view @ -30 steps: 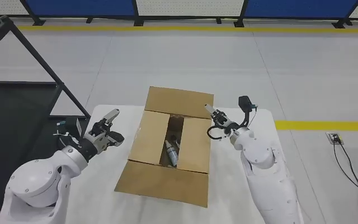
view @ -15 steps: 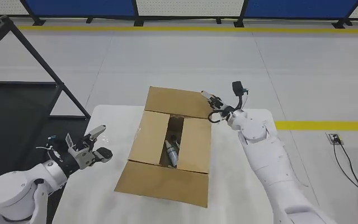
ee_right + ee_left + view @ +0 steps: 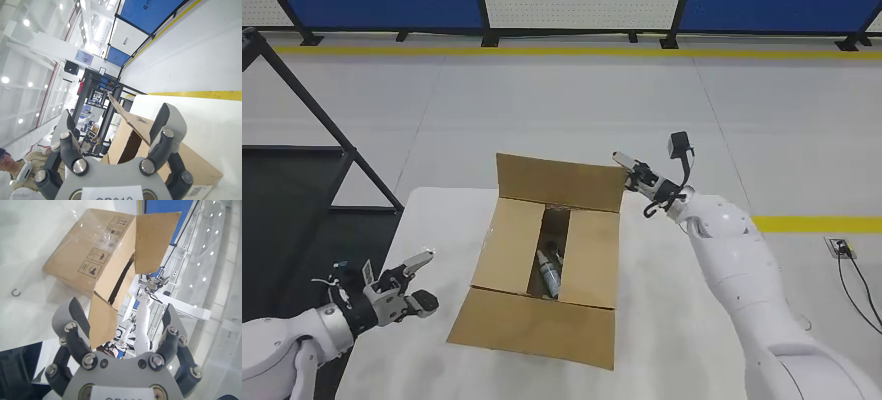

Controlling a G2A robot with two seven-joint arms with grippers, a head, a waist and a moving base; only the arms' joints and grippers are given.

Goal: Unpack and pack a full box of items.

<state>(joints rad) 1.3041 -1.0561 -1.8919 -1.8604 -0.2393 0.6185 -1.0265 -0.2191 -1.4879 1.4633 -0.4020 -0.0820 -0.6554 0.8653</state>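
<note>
Cardboard box on table, bottles inside, upright far flap between spread right jaws, left jaws spread

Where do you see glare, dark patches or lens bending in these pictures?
Left wrist view: bright glare on the box's taped side and on the table; the ceiling beams bow toward the edge. Right wrist view: the lamps flare white and the framing around them curves. Top view: even light, no glare, the box's inside and the large area at the left are dark.
</note>
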